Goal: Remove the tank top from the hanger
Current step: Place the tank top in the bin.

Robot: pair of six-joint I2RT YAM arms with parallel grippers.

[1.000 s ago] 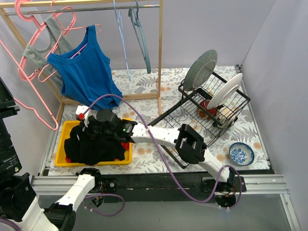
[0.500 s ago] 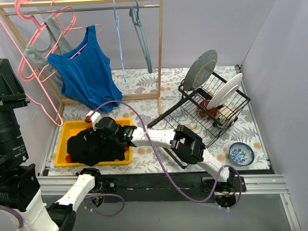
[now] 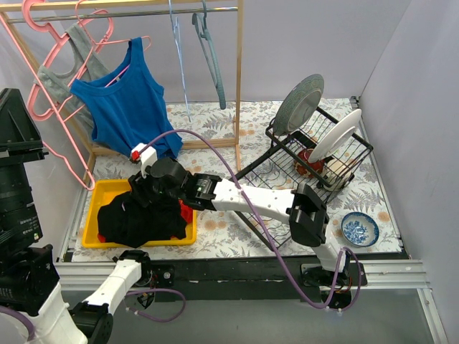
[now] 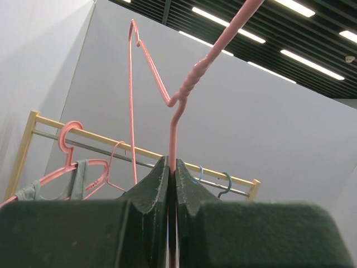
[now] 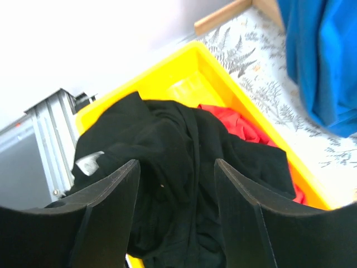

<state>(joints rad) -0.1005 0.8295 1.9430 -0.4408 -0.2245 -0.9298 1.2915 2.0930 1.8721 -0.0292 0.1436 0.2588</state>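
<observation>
Over floral table point(image 3: 208, 118), near left: lifted right gripper point(image 5: 175, 167) off black tank top point(image 5: 162, 134), now heaped in yellow bin point(image 5: 173, 75) beside red cloth point(image 5: 240, 125). Fingers spread wide, empty. Pinching bare pink hanger point(image 4: 171, 139) wire tight in left gripper point(image 4: 172, 167). Looks essentially done.

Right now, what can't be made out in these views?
- Left gripper: top view, hidden by the arm's black housing at the left edge; wrist view shows it shut on the pink hanger.
- Hanger's lower part: left wrist view, behind the fingers.
- Red cloth: right wrist view, mostly buried under the black garment in the yellow bin.
- Black garment's type: bunched up, both views.
</observation>
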